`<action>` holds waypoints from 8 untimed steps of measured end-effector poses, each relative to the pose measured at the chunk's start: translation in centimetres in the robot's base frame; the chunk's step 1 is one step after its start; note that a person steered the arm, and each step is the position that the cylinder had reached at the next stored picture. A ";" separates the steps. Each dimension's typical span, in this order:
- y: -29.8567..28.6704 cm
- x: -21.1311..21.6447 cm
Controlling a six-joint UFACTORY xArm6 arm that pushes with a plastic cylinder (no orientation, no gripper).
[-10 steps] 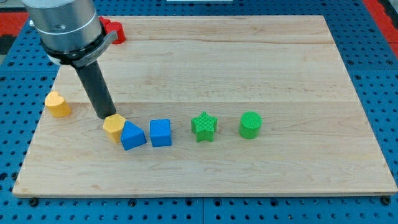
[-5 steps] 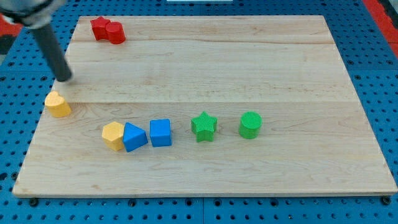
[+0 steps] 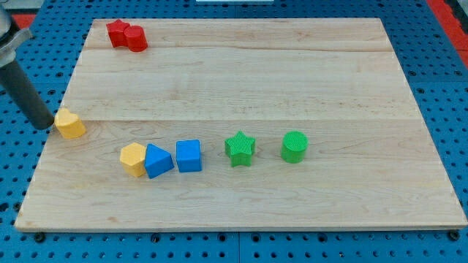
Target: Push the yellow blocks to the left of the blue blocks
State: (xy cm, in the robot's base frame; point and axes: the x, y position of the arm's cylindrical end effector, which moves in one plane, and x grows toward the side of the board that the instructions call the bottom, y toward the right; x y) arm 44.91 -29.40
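A yellow heart-shaped block sits at the board's left edge. My tip is just off the board, touching or almost touching that block's left side. A yellow hexagonal block lies lower down, touching the left side of a blue triangular block. A blue cube stands right beside the triangular one.
A green star and a green cylinder stand to the right of the blue blocks. Two red blocks sit together at the board's top left corner. The wooden board lies on a blue pegboard.
My tip left the yellow hexagonal block, swung up and left, then came down to the left side of the yellow heart block. The heart block has nudged slightly right.
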 end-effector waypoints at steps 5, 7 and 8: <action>5.8 2.4; 6.7 0.1; 9.4 0.7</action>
State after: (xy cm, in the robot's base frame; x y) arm 45.57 -19.96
